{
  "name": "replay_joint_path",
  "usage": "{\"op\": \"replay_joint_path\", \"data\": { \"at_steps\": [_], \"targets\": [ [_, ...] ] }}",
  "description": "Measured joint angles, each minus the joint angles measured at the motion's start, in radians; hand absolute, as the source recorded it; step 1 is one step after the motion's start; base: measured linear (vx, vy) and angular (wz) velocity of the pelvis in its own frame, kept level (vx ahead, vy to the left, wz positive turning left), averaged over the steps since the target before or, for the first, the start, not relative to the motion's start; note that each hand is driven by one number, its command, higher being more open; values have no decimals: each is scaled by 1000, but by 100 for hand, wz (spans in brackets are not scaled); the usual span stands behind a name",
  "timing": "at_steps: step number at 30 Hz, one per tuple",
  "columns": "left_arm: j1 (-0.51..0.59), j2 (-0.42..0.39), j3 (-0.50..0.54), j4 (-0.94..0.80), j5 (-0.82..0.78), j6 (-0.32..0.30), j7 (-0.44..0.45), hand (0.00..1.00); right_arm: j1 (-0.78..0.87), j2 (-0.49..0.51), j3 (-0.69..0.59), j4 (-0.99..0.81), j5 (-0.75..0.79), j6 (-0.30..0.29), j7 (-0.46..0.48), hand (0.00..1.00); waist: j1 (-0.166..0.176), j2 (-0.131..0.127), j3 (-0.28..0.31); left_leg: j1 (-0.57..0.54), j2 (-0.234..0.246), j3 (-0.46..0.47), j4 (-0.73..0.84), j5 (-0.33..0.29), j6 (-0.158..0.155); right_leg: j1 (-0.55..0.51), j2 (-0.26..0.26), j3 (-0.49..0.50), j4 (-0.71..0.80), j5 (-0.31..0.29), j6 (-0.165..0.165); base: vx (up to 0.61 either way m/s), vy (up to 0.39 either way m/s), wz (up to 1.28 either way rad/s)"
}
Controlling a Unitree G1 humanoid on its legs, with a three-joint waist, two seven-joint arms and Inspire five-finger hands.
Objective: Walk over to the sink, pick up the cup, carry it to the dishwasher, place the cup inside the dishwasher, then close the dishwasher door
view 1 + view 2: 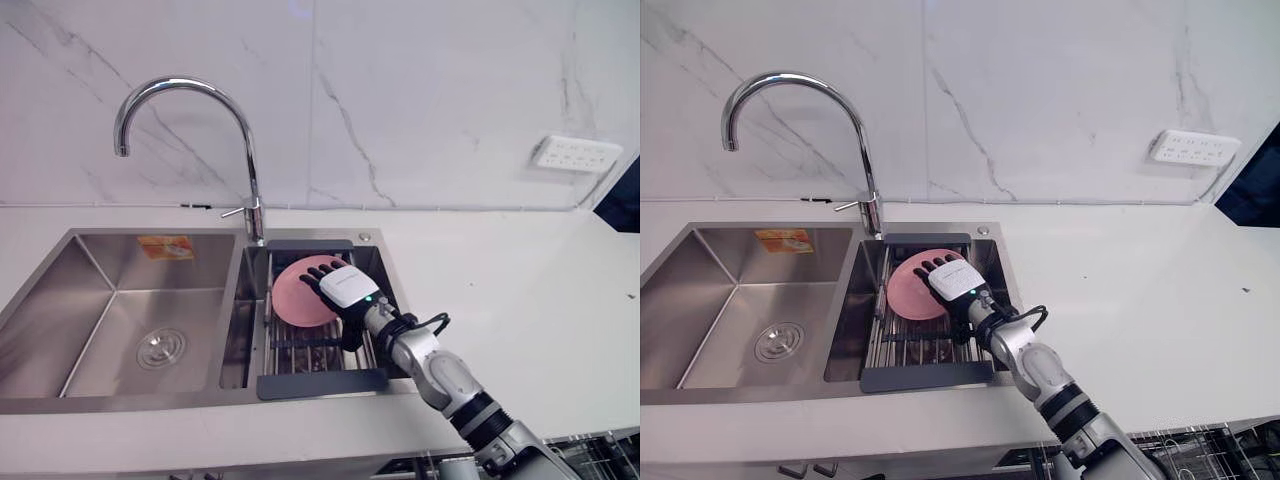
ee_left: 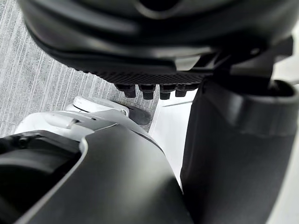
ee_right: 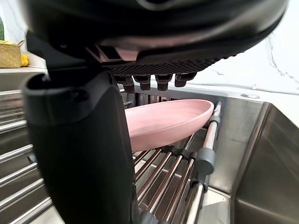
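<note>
R hand [image 1: 345, 288] open, fingers straight, holding nothing, hovering over pink dish [image 1: 293, 297]; can't tell if touching. Dish (task's "cup", but looks shallow and wide) lies on rack [image 1: 300, 358] in the R basin of the sink [image 1: 100, 290], near the tap [image 1: 180, 85]. Risk: thin rim and smooth sides, so a pinch from above may slip and drop it onto the rack bars. Opening faces up, slightly tilted; round, no real long axis. L hand [image 2: 140, 56]: open.

Pink dish [image 1: 293, 296], steel sink [image 1: 110, 290], grey-veined white wall [image 1: 420, 100]
</note>
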Motion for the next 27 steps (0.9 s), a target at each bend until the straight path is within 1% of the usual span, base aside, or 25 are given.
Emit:
{"op": "replay_joint_path", "data": {
  "at_steps": [5, 10, 12, 16, 20, 27],
  "targets": [
    [-1, 0, 0, 0, 0, 2, 0, 100, 0, 1, 8, 4, -24, 3, -27, 0, 0, 0, 2, -2, 0, 2, 0, -2, -1, 0, -1, -24, 0, 0, 1, -7, 0, 0],
    [-4, 2, -4, 0, 0, 5, 1, 100, 5, -2, 25, 12, -49, 4, -83, 0, -3, 0, 3, -1, 1, 2, 0, -2, -2, 2, -1, -27, 0, 1, 0, -7, 0, 0],
    [-8, 7, -20, -4, -13, 14, 8, 100, 10, -6, 43, 13, -74, 15, -125, 0, -3, 0, 10, 0, 1, 3, 0, -4, -5, 2, -1, -27, 0, 0, 3, -46, 2, -1],
    [-15, 18, -58, -22, -48, 47, 23, 100, 33, -1, 43, 14, -124, 37, -207, 0, -3, 2, 24, -2, 5, 23, 0, -8, 0, 1, -3, -51, 0, -1, 4, -54, 6, -1],
    [-15, 18, -59, -31, -59, 60, 23, 100, 62, -2, 43, 24, -124, 68, -293, 0, -5, 4, 25, -6, 5, 31, 0, -8, 0, -1, -4, -52, -1, -3, 2, -20, 1, 2],
    [-15, 13, -61, -31, -79, 64, 22, 100, 66, -12, 43, 30, -97, 69, -352, 0, -13, 19, 35, -8, 7, 34, 0, -8, 0, -5, -3, -50, -1, -3, 1, 0, -1, 0]
  ]
}}
